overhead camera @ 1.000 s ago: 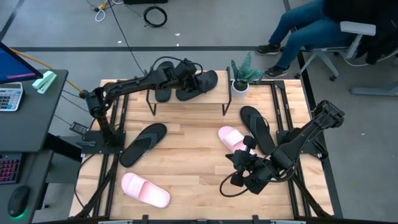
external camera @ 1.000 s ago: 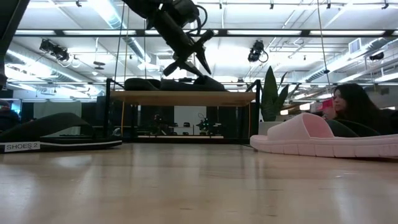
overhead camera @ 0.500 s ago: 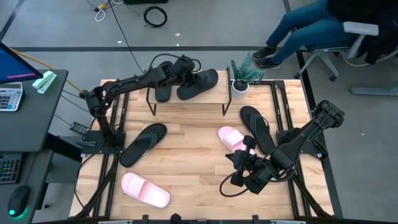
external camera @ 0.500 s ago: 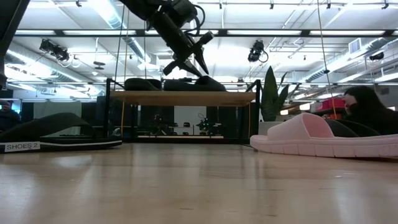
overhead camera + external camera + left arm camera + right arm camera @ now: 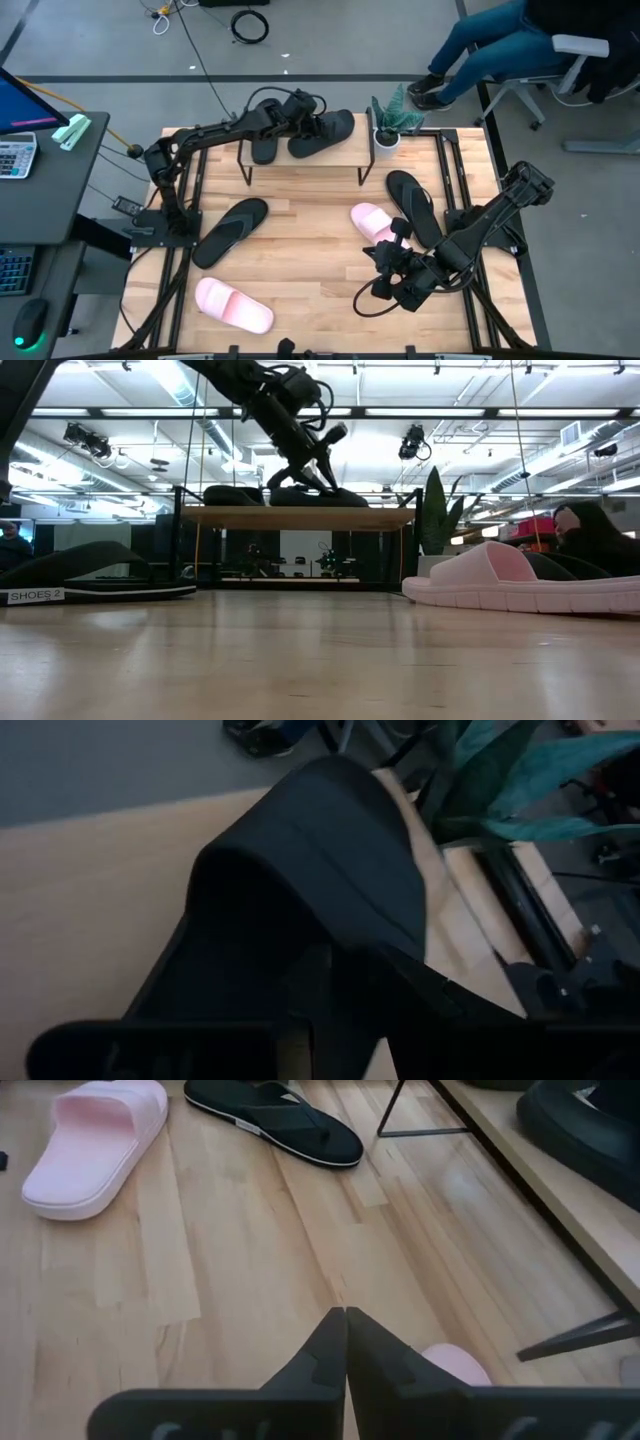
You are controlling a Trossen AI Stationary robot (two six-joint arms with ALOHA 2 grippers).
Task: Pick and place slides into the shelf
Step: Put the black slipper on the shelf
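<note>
Top centre of the high view, your left gripper (image 5: 300,113) sits on the second black slide (image 5: 322,132) atop the shelf (image 5: 345,153); I cannot tell whether it grips. Square the slide beside its mate (image 5: 265,140), then lift straight off.

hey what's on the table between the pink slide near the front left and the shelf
In the high view, a black thong flip-flop lies on the table between the pink slide and the shelf.

Grey floor (image 5: 320,60) surrounds the wooden table (image 5: 310,260); ceiling strip lights (image 5: 180,380) glow above a seated person (image 5: 500,40).
</note>
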